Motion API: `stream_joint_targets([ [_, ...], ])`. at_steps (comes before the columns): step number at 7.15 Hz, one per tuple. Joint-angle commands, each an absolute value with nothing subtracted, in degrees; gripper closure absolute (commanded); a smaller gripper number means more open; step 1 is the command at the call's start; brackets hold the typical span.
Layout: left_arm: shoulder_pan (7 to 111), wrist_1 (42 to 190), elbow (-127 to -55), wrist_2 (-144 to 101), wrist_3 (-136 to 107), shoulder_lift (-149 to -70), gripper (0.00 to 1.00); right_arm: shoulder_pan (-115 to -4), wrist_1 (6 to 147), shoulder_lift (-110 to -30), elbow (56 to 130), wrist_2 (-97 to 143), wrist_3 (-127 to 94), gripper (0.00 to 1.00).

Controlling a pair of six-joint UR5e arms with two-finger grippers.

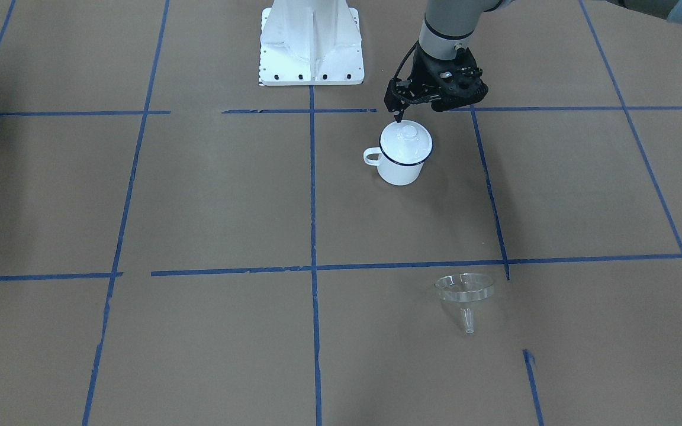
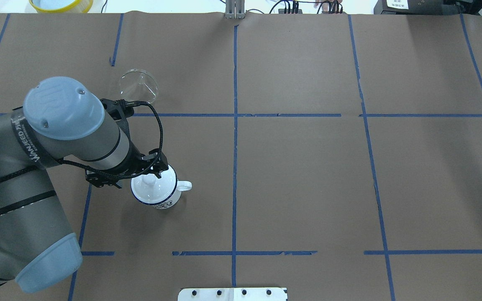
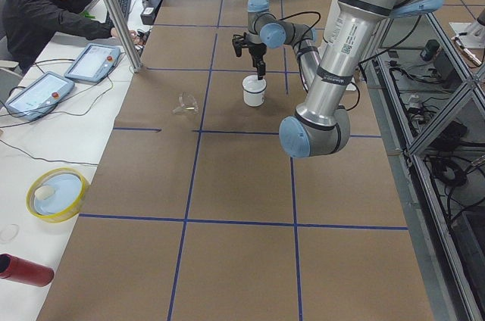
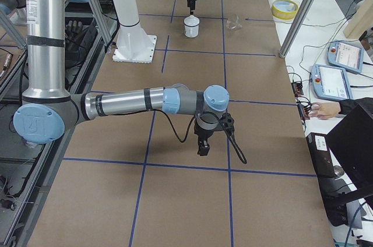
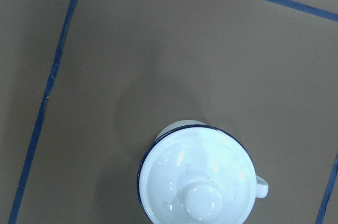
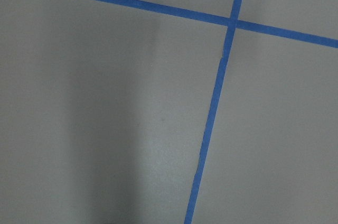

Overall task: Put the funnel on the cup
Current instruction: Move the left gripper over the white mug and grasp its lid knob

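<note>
Worked over a table [image 1: 199, 195] covered in matte brown paper and gridded with blue tape [image 1: 312, 195].

Found the funnel [image 1: 464, 291] lying on its side on the paper, spout toward the operators' side, well apart from the cup [image 1: 400, 168], touched by neither arm. Looked clear and thin-walled, with a cone bowl and a short narrow spout. Could not tell glass from plastic.

Judged the task barely begun: no grasp on the funnel, nothing on the cup but its lid [image 1: 406, 141]. Judged the lid probably had to come off first, followed by the funnel pick and seating it in the cup's mouth.

Noted the cup upright, white, glossy and enamel-like, with a dark blue rim and a loop handle. Noted the lid as domed with a round knob.

Spotted the left gripper [image 1: 399, 116] just above the lid's edge on the robot's side, fingertips spread apart with nothing between them. Could not confirm contact with the lid.

Caught the right gripper [image 4: 203, 149] only in the side view, low over bare paper, far from both items. Could not tell if parted or closed.
</note>
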State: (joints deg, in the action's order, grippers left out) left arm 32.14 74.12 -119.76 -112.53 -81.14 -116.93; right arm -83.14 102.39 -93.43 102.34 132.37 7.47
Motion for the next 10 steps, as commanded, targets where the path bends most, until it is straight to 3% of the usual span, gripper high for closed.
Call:
stream_joint_targets([
  [1,31.55,77.85,-116.82,-111.09,-81.21,-116.9,0.19,-83.14,102.39,-93.43,102.39,132.36,7.47,0.0],
  [4,31.55,78.48,-116.02,-111.09,-80.95,-116.63,0.37,-83.14,102.39,-93.43,102.39,132.36,7.47,0.0],
  [10,31.55,79.89,-115.75,-111.27,-81.12,-116.63,0.44,-83.14,102.39,-93.43,102.3,132.36,7.47,0.0],
])
